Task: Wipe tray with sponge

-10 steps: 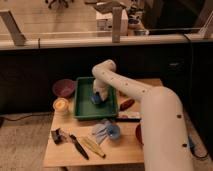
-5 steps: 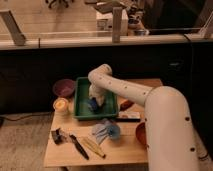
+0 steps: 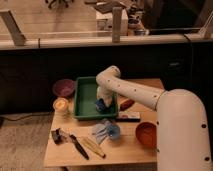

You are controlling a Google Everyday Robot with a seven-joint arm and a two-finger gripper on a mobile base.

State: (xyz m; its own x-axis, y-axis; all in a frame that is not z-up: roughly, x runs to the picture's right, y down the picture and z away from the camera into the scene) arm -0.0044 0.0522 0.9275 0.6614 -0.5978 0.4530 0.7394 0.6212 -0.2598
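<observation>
A green tray (image 3: 86, 100) sits on the wooden table at the back left of centre. My white arm reaches from the lower right, bends above the tray and points down into it. My gripper (image 3: 102, 103) is low inside the tray's right half, on or right at a blue sponge (image 3: 101, 106) that rests on the tray floor. The arm hides part of the tray's right side.
A purple bowl (image 3: 63, 88) and a yellow cup (image 3: 61, 105) stand left of the tray. A red object (image 3: 126, 104) and a dark flat bar (image 3: 128, 116) lie to its right. A blue cloth with a cup (image 3: 106, 131), an orange bowl (image 3: 146, 134), a banana (image 3: 93, 147) and black utensils (image 3: 75, 145) lie in front.
The arm's elbow has swung slightly right over the tray. The gripper with the blue sponge has shifted right and slightly toward the front across the tray floor.
</observation>
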